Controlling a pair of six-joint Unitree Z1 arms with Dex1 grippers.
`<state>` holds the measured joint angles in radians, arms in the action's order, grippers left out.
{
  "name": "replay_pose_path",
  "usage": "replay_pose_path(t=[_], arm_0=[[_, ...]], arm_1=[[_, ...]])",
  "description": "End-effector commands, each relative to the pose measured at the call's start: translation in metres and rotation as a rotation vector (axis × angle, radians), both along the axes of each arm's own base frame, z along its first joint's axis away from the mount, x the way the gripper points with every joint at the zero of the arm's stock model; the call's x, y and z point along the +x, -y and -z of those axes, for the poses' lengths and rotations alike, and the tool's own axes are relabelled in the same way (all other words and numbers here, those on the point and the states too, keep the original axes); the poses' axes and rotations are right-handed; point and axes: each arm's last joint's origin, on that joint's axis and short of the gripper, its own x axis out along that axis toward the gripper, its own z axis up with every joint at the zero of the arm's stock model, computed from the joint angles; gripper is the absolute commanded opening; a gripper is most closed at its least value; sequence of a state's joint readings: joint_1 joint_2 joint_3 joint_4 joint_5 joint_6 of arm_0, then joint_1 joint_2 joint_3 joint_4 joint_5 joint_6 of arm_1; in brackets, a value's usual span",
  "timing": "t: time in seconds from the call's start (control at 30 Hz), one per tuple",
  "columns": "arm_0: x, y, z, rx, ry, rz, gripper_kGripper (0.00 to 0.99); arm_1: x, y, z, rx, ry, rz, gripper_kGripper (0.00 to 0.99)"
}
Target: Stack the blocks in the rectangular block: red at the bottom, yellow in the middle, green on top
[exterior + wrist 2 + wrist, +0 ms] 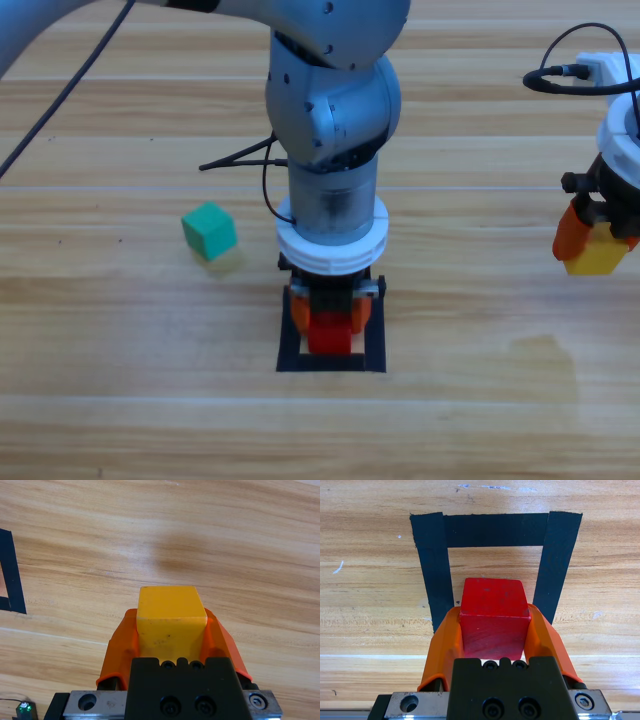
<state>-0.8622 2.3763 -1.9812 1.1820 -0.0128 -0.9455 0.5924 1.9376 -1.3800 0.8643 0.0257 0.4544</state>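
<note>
The red cube [329,333] [494,620] is clamped between the orange jaws of my left gripper [328,322] [494,622], which reaches down into the black tape rectangle [292,352] [495,530] at the table's front middle. The cube sits over the rectangle's hollow centre. At the right edge my right gripper [590,245] [171,625] hangs above the table, shut on the yellow cube [596,255] [170,615]. The teal-green cube [209,231] rests alone on the wood, left of the rectangle.
The left arm's grey body [335,120] covers the table behind the rectangle. A black cable [240,160] trails behind the green cube. In the right wrist view a corner of the tape rectangle [12,575] shows at the left edge.
</note>
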Motion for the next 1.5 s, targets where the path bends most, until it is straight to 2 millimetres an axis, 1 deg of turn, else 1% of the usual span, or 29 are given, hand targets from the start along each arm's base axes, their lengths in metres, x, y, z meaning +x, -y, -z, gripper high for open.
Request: replay_pose_path(t=[0.03, 0.33, 0.37, 0.4, 0.47, 0.5, 0.53, 0.67, 0.73, 0.8, 0.9, 0.97, 1.0, 1.03, 1.07, 1.13, 1.2, 1.27, 1.33, 1.37, 1.43, 1.5], arm_0=[[-0.008, 0.006, 0.021, 0.03, -0.038, 0.014, 0.453], [-0.007, 0.007, 0.013, 0.013, -0.02, 0.006, 0.471], [-0.006, 0.008, 0.012, 0.01, -0.017, 0.005, 0.508], [-0.005, 0.009, 0.011, 0.005, -0.013, 0.003, 0.586], [-0.005, 0.012, 0.008, -0.01, -0.005, 0.003, 0.848], [-0.006, 0.013, 0.006, -0.012, -0.003, 0.003, 0.93], [-0.006, 0.013, 0.005, -0.013, 0.001, 0.002, 0.977], [-0.006, 0.013, -0.005, -0.026, 0.022, -0.006, 0.982], [-0.01, 0.014, -0.025, -0.038, 0.078, -0.008, 0.982], [-0.013, 0.015, -0.05, -0.061, 0.134, -0.002, 0.983], [-0.016, 0.006, -0.107, -0.072, 0.242, 0.011, 0.989], [-0.024, -0.009, -0.143, -0.086, 0.326, 0.037, 0.99], [-0.027, -0.021, -0.162, -0.084, 0.377, 0.063, 0.99], [-0.028, -0.037, -0.181, -0.086, 0.422, 0.063, 0.99], [-0.027, -0.052, -0.194, -0.084, 0.454, 0.069, 0.99], [-0.028, -0.088, -0.22, -0.068, 0.51, 0.081, 0.99], [-0.025, -0.128, -0.24, -0.046, 0.545, 0.096, 0.99], [-0.02, -0.172, -0.255, -0.014, 0.568, 0.13, 0.99], [-0.015, -0.209, -0.259, 0.014, 0.556, 0.156, 0.99], [-0.011, -0.223, -0.258, 0.022, 0.541, 0.176, 0.99], [-0.002, -0.241, -0.248, 0.039, 0.494, 0.223, 0.99], [0.007, -0.252, -0.233, 0.062, 0.431, 0.268, 0.99]], arm_1=[[0.001, 0.001, 0.015, -0.019, -0.028, 0.0, 0.014], [0.001, 0.001, 0.016, -0.02, -0.027, 0.0, 0.014], [0.001, 0.001, 0.016, -0.02, -0.027, 0.0, 0.014], [0.001, 0.001, 0.016, -0.022, -0.026, -0.003, 0.014], [0.001, 0.001, 0.016, -0.022, -0.026, -0.003, 0.014], [0.001, 0.001, 0.016, -0.022, -0.026, -0.001, 0.014], [0.001, 0.002, 0.016, -0.025, -0.026, 0.001, 0.014], [0.001, 0.002, 0.016, -0.031, -0.022, 0.008, 0.014], [0.001, 0.002, 0.015, -0.03, -0.019, 0.008, 0.014], [0.0, 0.002, 0.013, -0.034, -0.011, 0.004, 0.014], [-0.004, 0.0, 0.007, -0.039, 0.015, -0.005, 0.014], [-0.007, -0.001, 0.003, -0.033, 0.026, -0.012, 0.014], [-0.009, -0.002, -0.001, -0.027, 0.032, -0.017, 0.012], [-0.011, -0.004, -0.002, -0.024, 0.035, -0.023, 0.014], [-0.014, -0.006, -0.006, -0.018, 0.043, -0.029, 0.014], [-0.021, -0.013, -0.012, -0.01, 0.049, -0.04, 0.014], [-0.026, -0.026, -0.016, -0.01, 0.03, -0.054, 0.014], [-0.028, -0.048, -0.015, -0.014, -0.03, -0.085, 0.014], [-0.032, -0.069, -0.015, -0.021, -0.085, -0.11, 0.014], [-0.034, -0.079, -0.018, -0.02, -0.094, -0.119, 0.014], [-0.041, -0.095, -0.024, -0.005, -0.103, -0.126, 0.014], [-0.047, -0.109, -0.032, 0.02, -0.089, -0.12, 0.014]])
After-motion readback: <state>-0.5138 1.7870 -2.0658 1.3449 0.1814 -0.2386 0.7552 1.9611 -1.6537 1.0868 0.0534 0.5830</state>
